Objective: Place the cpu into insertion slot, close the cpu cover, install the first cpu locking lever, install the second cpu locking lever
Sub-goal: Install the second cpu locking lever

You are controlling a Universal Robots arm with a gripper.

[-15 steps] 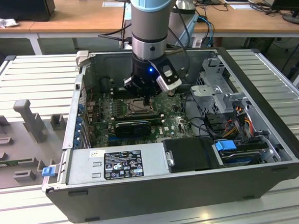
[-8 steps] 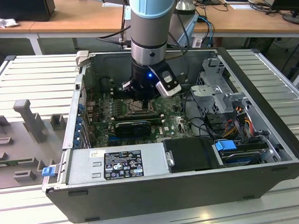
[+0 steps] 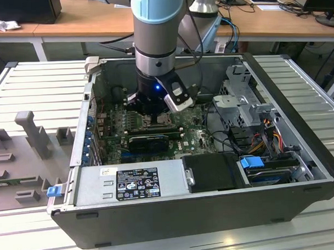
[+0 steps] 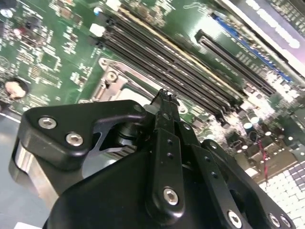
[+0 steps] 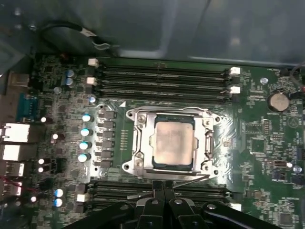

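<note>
In the first wrist view the cpu (image 5: 174,143) lies flat in the insertion slot (image 5: 208,123), silvery top up. The cpu cover (image 5: 143,143) is down around it as a silver frame. A thin wire locking lever (image 5: 193,180) runs slanted along the socket edge nearest my gripper (image 5: 164,187). The fingers are shut, tips pressed together right at that lever; whether they touch it I cannot tell. The second wrist view shows the gripper (image 4: 165,95) tips just over the socket bracket (image 4: 112,81). In the exterior view the gripper (image 3: 155,115) is low inside the computer case, over the motherboard.
Long black memory slots (image 5: 162,81) flank the socket on both sides. A row of capacitors (image 5: 85,138) stands beside it. The case walls, the power supply (image 3: 130,181), a drive cage (image 3: 243,95) and loose cables (image 3: 266,138) hem the arm in.
</note>
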